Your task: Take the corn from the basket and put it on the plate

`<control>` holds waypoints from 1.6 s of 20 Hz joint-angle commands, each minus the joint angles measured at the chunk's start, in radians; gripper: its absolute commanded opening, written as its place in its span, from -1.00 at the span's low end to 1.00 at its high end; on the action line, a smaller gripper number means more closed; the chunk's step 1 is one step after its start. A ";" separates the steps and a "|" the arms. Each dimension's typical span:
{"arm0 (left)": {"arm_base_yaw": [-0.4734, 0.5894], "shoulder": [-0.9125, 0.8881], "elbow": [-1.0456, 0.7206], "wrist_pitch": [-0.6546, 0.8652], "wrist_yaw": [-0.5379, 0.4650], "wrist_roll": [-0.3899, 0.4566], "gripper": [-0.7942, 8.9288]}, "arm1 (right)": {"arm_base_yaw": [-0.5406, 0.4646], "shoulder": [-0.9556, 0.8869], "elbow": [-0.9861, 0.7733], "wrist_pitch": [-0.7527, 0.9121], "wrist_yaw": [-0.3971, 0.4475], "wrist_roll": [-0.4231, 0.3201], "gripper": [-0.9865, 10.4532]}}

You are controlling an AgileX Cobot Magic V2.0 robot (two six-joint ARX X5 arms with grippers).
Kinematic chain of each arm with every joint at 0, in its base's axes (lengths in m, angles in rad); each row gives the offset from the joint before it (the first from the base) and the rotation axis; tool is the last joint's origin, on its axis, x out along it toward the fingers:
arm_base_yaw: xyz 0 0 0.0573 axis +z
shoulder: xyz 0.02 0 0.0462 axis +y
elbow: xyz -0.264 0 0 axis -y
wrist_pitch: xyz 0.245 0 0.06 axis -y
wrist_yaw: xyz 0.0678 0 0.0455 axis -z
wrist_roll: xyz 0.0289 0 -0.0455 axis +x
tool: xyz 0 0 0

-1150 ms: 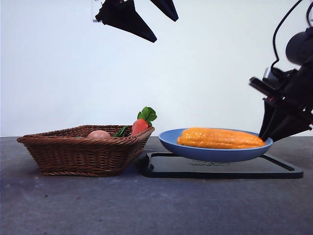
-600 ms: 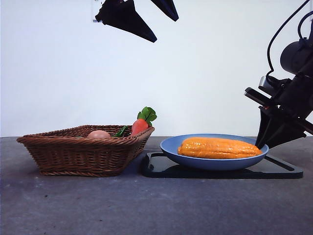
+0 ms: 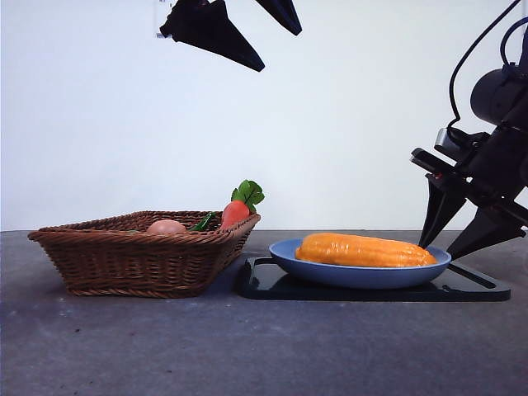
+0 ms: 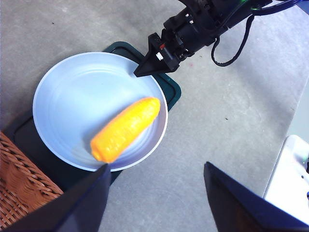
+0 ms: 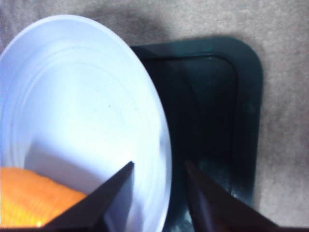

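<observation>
Front view, items by size, with reason for placement.

Basket [image 3: 140, 254]: wicker, on the left of the table; source container, now holding only a carrot [image 3: 236, 212], a small green item and a pinkish-tan item [image 3: 167, 226] (none is wanted).

Tray [image 3: 470, 289]: flat, black, right of the basket; serves as a base under the plate.

Plate [image 3: 289, 254]: blue, resting on the tray; the destination.

Corn [image 3: 365, 250]: lying lengthwise in the plate, touched by nothing, so the placement looks done.

Right gripper [image 3: 460, 239]: low at the plate's right edge, jaws spread and empty; the wrist view shows them astride the rim [image 5: 161, 140], one inside and one outside, which suggests it was steadying the plate rather than the cob.

Left gripper [image 4: 154, 193]: high above the scene, jaws wide and empty, waiting clear of the work.
</observation>
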 commanded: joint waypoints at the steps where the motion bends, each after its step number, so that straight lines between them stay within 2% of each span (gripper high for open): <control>1: -0.006 0.004 0.017 0.013 0.002 -0.001 -0.19 | -0.016 -0.039 0.022 -0.022 0.016 -0.011 -0.48; 4: -0.006 0.004 0.017 0.013 0.002 -0.001 -0.19 | -0.038 -0.147 0.022 -0.085 0.053 -0.033 -0.48; 8: -0.001 0.004 0.017 0.010 0.002 -0.001 -0.20 | -0.037 -0.334 0.022 -0.249 0.037 -0.106 -0.48; 12: -0.001 0.004 0.017 0.008 0.002 -0.001 -0.20 | 0.046 -0.510 0.021 -0.424 0.007 -0.185 -0.48; 14: -0.001 0.004 0.017 0.005 0.002 0.000 -0.24 | 0.097 -0.573 0.013 -0.476 0.007 -0.193 -0.50; 17: -0.001 0.004 0.017 0.001 0.002 0.000 -0.43 | 0.171 -0.642 -0.031 -0.488 0.007 -0.193 -0.55; 21: -0.001 0.004 0.017 -0.021 0.002 0.000 -0.82 | 0.253 -0.700 -0.153 -0.426 0.008 -0.193 -0.82; 24: -0.001 0.004 0.017 -0.023 0.002 0.000 -0.83 | 0.271 -0.710 -0.215 -0.390 0.007 -0.190 -0.82; 32: -0.001 0.004 0.017 -0.019 0.002 -0.001 -0.83 | 0.266 -0.708 -0.217 -0.369 0.007 -0.184 -0.82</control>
